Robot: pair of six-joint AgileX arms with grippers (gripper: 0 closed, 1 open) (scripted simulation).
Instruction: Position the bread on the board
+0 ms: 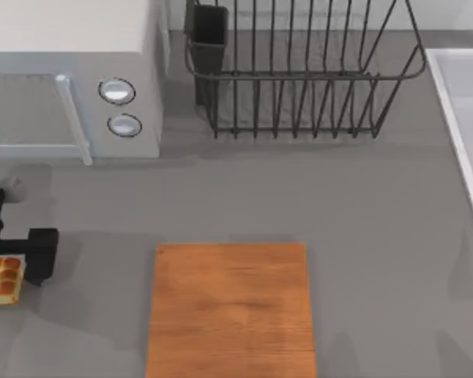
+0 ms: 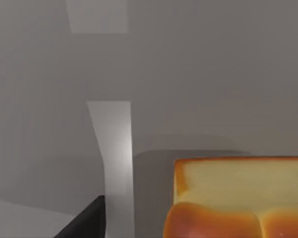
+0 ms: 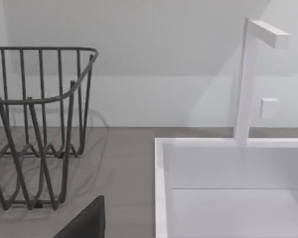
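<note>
- My left gripper (image 1: 20, 260) sits at the table's far left edge, with the bread (image 1: 1, 279) just beside its dark fingers, on the side away from the board; I cannot tell whether the fingers are spread or closed on it.
- In the left wrist view the bread (image 2: 241, 198) lies at the lower right, to the right of the visible finger, its pale side and browned top both showing.
- The board (image 1: 231, 309) lies well apart from the gripper, toward the table's middle, and nothing rests on it, so I judge the task not yet done.
- Risk: if the fingers close off-centre on so small a block, I expect it could twist or slip out during the carry to the board.
- Risk: the microwave (image 1: 71, 79) stands just beyond the gripper; a high swing could clip its door handle (image 1: 73, 118).
- My right arm is parked off to the right; its wrist view faces the sink (image 3: 228, 188) and faucet (image 3: 248, 79).
- Containers: the wire dish rack (image 1: 299, 71) carries a dark cutlery cup (image 1: 208, 31); I see nothing in the sink basin.
</note>
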